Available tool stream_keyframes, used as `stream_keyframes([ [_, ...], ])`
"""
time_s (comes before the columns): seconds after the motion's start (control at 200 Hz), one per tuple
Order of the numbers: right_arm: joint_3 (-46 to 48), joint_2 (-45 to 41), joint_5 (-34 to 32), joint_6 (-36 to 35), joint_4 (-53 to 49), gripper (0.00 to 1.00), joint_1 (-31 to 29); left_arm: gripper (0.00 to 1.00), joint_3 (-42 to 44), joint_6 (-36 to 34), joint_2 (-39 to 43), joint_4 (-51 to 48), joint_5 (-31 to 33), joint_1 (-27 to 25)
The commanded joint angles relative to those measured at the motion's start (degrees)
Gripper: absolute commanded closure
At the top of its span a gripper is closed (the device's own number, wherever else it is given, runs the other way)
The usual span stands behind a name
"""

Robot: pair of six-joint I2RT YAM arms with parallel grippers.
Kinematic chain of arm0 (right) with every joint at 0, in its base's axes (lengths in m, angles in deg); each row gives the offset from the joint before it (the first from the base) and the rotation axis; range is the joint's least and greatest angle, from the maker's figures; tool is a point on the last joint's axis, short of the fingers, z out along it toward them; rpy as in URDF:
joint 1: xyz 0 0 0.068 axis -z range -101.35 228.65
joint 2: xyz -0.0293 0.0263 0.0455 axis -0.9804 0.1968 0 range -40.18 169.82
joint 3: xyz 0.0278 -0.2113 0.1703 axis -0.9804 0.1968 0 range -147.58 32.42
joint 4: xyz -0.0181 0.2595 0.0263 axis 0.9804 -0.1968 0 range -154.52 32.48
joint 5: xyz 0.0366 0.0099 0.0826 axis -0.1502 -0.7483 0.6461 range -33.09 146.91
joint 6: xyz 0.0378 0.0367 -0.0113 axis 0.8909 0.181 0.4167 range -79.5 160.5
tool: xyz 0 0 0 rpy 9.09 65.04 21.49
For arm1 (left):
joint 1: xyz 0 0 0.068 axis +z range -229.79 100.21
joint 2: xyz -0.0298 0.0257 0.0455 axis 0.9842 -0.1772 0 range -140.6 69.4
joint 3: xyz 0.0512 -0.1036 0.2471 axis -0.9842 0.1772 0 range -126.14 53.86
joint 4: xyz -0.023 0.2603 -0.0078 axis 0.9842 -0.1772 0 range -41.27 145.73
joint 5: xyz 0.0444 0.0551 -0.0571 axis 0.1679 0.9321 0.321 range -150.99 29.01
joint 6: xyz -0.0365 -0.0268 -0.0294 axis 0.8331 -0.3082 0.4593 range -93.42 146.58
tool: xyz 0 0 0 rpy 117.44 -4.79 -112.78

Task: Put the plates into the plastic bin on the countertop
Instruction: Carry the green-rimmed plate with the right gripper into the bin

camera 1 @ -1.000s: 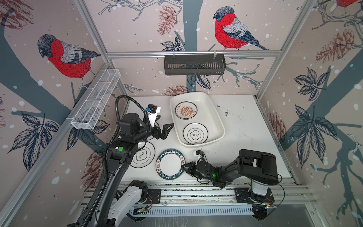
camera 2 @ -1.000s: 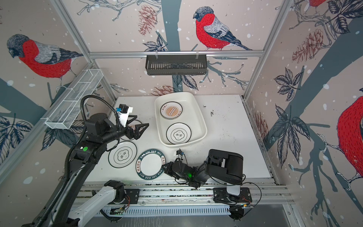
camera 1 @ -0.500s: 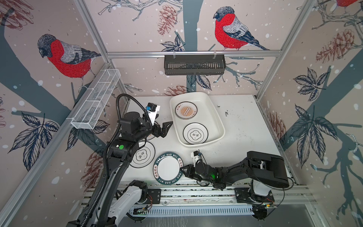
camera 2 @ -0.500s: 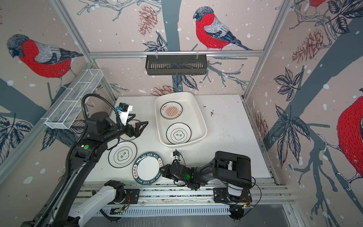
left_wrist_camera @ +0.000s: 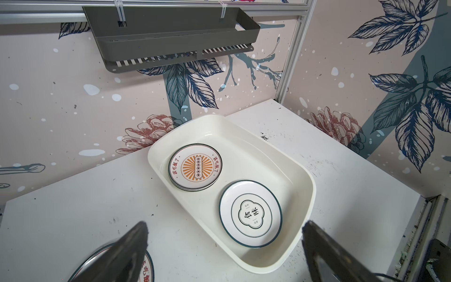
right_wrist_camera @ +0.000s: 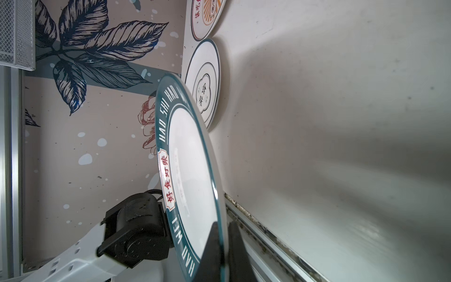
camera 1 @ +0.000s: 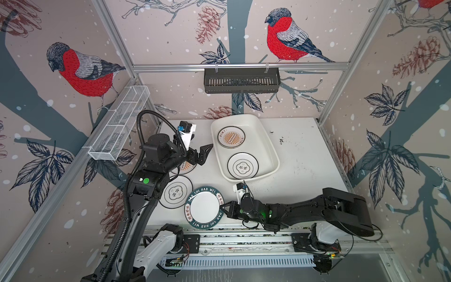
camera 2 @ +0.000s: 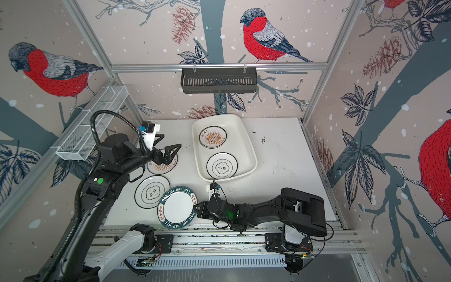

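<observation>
The plastic bin (camera 1: 273,146) (camera 2: 249,146) (left_wrist_camera: 310,185) stands at the back middle of the countertop (camera 1: 300,166). In it lie an orange-sunburst plate stack (camera 1: 231,137) (left_wrist_camera: 195,168) and an emblem plate (camera 1: 242,166) (left_wrist_camera: 251,214). Left of the bin, another sunburst plate (camera 1: 189,168) lies under my open, empty left gripper (camera 1: 203,152) (camera 2: 174,151) (left_wrist_camera: 224,227). A second emblem plate (camera 1: 175,191) (right_wrist_camera: 205,92) lies nearer the front. My right gripper (camera 1: 223,207) (camera 2: 197,207) (right_wrist_camera: 224,227) is shut on the right edge of the green-lettered plate (camera 1: 204,207) (right_wrist_camera: 190,171), which is tilted up off the countertop at the front edge.
A black slotted rack (camera 1: 241,80) hangs on the back wall. A white wire-mesh basket (camera 1: 119,129) is fixed to the left wall. Aluminium rails (camera 1: 244,239) run along the front, under the held plate's near edge. Dark specks (camera 1: 280,140) lie right of the bin.
My right gripper has drawn the green-lettered plate a little left and toward the front edge, with its arm stretched out higher. The left gripper has barely moved and stays open.
</observation>
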Motion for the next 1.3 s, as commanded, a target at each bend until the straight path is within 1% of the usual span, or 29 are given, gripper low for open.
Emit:
stream_keyframes([
  [0.0,-0.48,-2.02,1.90,-1.93,-1.39,0.98,1.21,0.03,-1.02,0.30,0.02,-0.94,0.06,0.03],
  [0.1,-1.32,-4.35,3.47,-3.39,-3.68,0.98,2.89,0.03,-1.36,0.26,0.52,-1.38,0.19,-0.01],
  [0.245,-4.27,-8.66,5.84,-6.62,-10.89,0.97,6.55,0.03,-1.57,0.11,0.83,-2.11,0.46,-0.01],
  [0.35,-7.24,-11.54,8.85,-10.32,-17.40,0.97,11.47,0.03,-1.59,-1.05,0.92,-2.86,1.22,-0.01],
  [0.495,-9.42,-14.48,12.62,-14.55,-22.39,0.96,18.57,0.03,-1.79,-1.10,1.65,-3.66,3.28,0.00],
  [0.665,-10.50,-17.11,17.68,-19.03,-25.79,0.95,28.25,0.03,-1.83,0.00,1.78,-3.80,0.21,0.00],
  [0.761,-11.19,-17.70,21.18,-22.05,-27.34,0.95,34.47,0.03,-0.87,0.62,1.67,-3.28,-0.26,-0.01],
  [0.881,-12.89,-16.78,26.12,-25.90,-28.31,0.95,41.86,0.03,0.72,-0.45,1.77,-3.48,-1.96,0.03],
  [1.006,-16.25,-13.69,29.97,-31.35,-31.90,0.95,48.02,0.03,2.27,-2.58,2.75,-4.30,-6.48,-0.01],
  [1.106,-18.38,-10.31,32.84,-35.25,-34.03,0.95,51.77,0.03,3.79,-2.76,3.50,-3.89,-7.93,0.00],
  [1.296,-20.73,-6.14,37.23,-40.75,-35.19,0.96,56.32,0.03,4.79,-2.27,3.86,-3.44,-7.24,-0.01],
])
